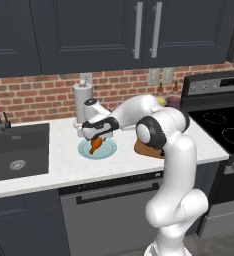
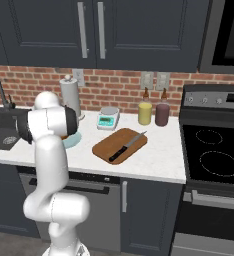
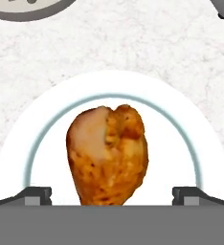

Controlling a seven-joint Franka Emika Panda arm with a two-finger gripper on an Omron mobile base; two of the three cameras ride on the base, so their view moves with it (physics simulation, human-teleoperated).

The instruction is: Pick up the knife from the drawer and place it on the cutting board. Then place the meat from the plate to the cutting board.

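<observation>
With the knife (image 2: 127, 146) lying on the cutting board (image 2: 120, 145), the hand (image 1: 96, 138) is hovering spread-fingered over the meat (image 3: 108, 154) on the plate (image 3: 190, 143); next, descending and clenching, then carrying toward 3 o'clock

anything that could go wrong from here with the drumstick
1. In the hand view the gripper has its fingertips spread wide of the meat, so it does not look clamped; lifting now might leave the meat on the plate.
2. The knife already lies across the cutting board, so the meat could land on it.
3. The paper towel roll stands just behind the plate and the arm might brush it.
</observation>
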